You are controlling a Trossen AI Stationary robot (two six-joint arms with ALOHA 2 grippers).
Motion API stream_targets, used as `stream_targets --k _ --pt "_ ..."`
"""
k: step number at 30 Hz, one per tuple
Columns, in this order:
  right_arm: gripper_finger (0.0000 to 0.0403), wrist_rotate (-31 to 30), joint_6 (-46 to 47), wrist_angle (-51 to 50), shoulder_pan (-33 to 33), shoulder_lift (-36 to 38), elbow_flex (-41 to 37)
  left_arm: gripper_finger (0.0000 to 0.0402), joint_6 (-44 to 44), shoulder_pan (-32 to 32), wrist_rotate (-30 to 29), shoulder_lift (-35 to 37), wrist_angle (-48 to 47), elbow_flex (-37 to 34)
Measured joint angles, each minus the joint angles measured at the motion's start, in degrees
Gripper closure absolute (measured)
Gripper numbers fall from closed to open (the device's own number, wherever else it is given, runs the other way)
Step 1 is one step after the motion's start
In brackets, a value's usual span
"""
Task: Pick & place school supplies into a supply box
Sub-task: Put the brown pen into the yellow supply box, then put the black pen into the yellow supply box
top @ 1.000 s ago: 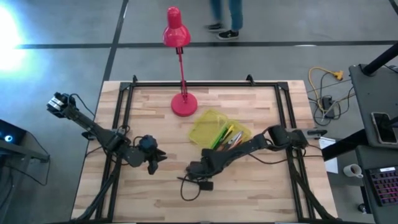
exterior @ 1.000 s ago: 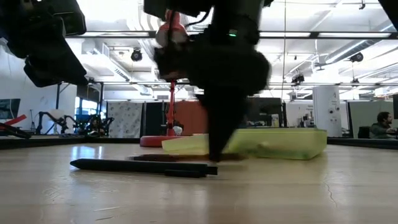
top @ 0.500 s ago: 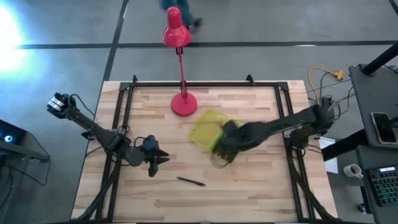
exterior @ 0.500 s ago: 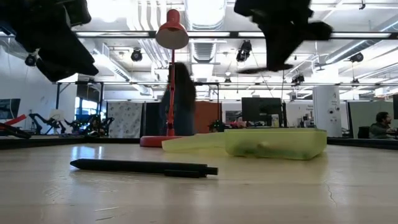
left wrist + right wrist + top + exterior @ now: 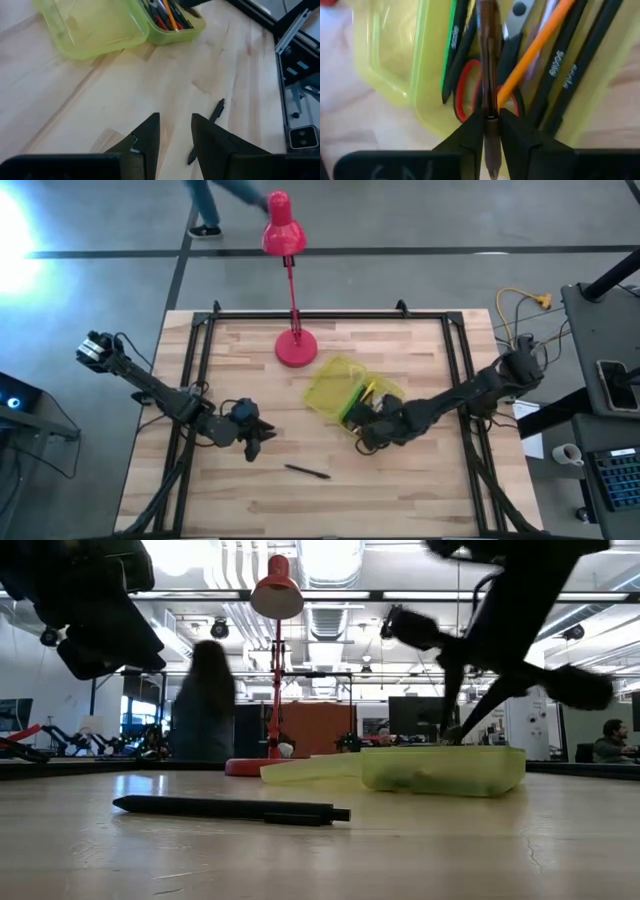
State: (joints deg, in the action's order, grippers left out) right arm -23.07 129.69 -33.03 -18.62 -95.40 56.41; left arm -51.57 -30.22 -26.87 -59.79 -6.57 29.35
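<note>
The supply box [image 5: 338, 388] is a translucent yellow-green case lying open on the table, its lid flat beside the tray. The tray [image 5: 580, 120] holds black pens, a green pen [image 5: 452, 45], an orange pencil [image 5: 535, 55] and red-handled scissors [image 5: 462, 95]. My right gripper [image 5: 368, 426] [image 5: 490, 117] hangs over the tray's near end, shut on a brown pen [image 5: 486, 45]. A black pen [image 5: 306, 471] [image 5: 230, 808] [image 5: 207, 127] lies flat on the table. My left gripper [image 5: 258, 440] [image 5: 175, 131] hovers left of that pen, open with a narrow gap, touching nothing. My right gripper pinches the brown pen between its two fingers [image 5: 470, 132], close to one end [image 5: 489, 107]. The pen runs along the fingers and sticks out past their tips over the tray's contents. It is lifted off the table; whether its far end touches the supplies I cannot tell.
A red desk lamp [image 5: 295, 345] stands on the table's far side, just beyond the box; its head reaches past the far edge. A black frame [image 5: 205, 320] rims the table. A person [image 5: 205, 700] walks by beyond the far edge. Bare wood lies near the near edge.
My right gripper rose from the table beside the black pen, swung toward the far right edge and came down over the box's near end. The black pen stayed where it lay. The person crossed from right to left behind the table.
</note>
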Motion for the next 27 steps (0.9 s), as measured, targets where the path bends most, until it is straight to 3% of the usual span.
stream_targets --k 4,11,15,17,23,27 --pt "0.0323 -3.1 -0.4 -0.1 1.2 -2.1 3.5 0.0306 0.0 0.0 0.0 0.0 0.1 0.7" --pt "0.0283 -2.4 -0.2 -7.3 2.9 -2.9 5.9 0.0306 0.0 0.0 0.0 0.0 0.5 0.7" --pt "0.0265 -2.7 -6.9 -8.2 2.7 -0.2 5.8 0.0306 1.8 0.0 0.6 0.0 0.4 0.7" --pt "0.0259 -4.0 -16.7 -9.1 2.8 0.9 6.6 0.0306 6.6 -0.1 3.3 -0.2 0.4 0.6" --pt "0.0248 0.8 -66.3 -8.5 1.9 2.3 13.0 0.0306 22.6 -0.1 8.6 -6.3 3.4 0.6" --pt "0.0244 2.5 -80.8 -12.2 0.7 1.6 17.6 0.0306 34.2 -0.1 11.0 -14.8 11.4 1.4"
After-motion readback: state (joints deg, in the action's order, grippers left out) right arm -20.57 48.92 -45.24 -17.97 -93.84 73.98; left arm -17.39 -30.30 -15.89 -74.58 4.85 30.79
